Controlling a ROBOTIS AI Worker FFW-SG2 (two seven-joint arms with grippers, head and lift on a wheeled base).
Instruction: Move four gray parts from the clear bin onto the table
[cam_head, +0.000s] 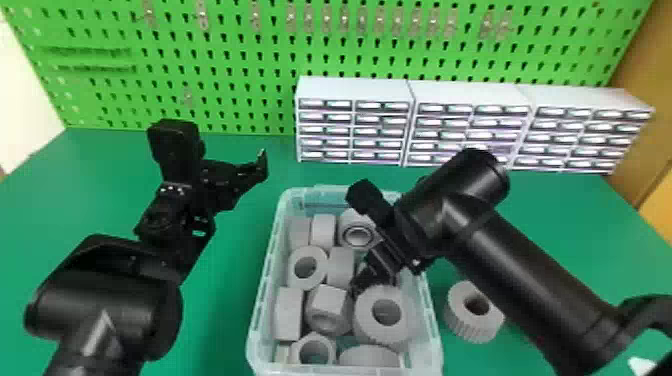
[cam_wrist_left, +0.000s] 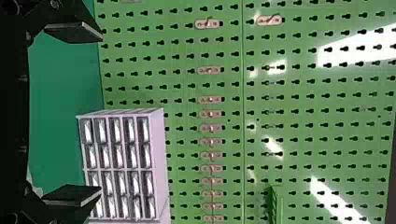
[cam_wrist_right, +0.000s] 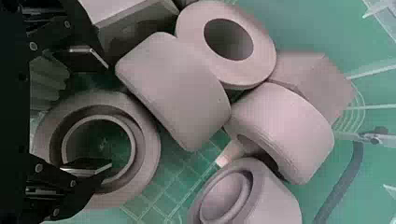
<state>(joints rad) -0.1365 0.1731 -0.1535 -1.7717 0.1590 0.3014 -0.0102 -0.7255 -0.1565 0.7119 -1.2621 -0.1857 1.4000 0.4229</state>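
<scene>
The right gripper is down inside the clear bin, its two flat fingers spread apart with nothing pinched between them. In the right wrist view, one fingertip lies over the round opening of a thick gray ring with a smaller ring nested inside, and the other is beyond that ring's rim; whether either touches it I cannot tell. Just beside the ring, a smooth gray cylinder leans against a holed gray part, and more gray parts lie around them, some resting on others. In the head view, a large toothed gray wheel lies in the bin on the robot's side of the right gripper, near six-sided and blocky pieces. Outside the bin, to its right, one ridged gray part sits hole-up on the green worktop, near the right forearm. The left gripper is above the worktop, to the left of the bin, its fingers wide apart and empty. Behind the bin stand three white drawer cabinets side by side, in front of a green pegboard with small metal clips on it.
</scene>
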